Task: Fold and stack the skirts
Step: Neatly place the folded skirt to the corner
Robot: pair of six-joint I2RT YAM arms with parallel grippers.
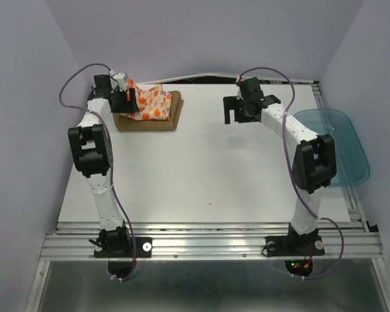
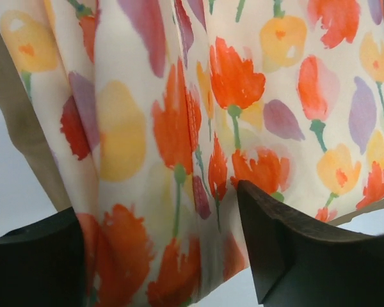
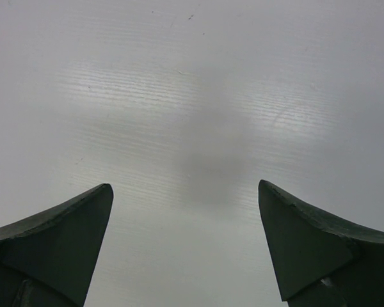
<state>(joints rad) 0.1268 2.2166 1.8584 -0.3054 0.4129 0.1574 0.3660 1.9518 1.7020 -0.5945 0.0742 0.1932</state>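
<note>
The tan-brown skirt [image 1: 151,123] lies folded at the far left of the table. The cream skirt with the orange, red and purple print [image 1: 151,103] lies bunched on top of it. My left gripper [image 1: 121,103] is at the printed skirt's left end. In the left wrist view its jaws [image 2: 160,256] stand apart, open, with the printed skirt [image 2: 198,115] filling the gap between them. The tan skirt [image 2: 16,121] peeks out at the left edge of that view. My right gripper [image 1: 237,112] hovers open over bare table just right of the middle, toward the back, nothing between its fingers [image 3: 185,217].
A translucent teal tub [image 1: 335,146] sits at the table's right edge, beside the right arm's elbow. The white tabletop [image 1: 208,169] stretches between the two arms. Purple walls close in the back and both sides.
</note>
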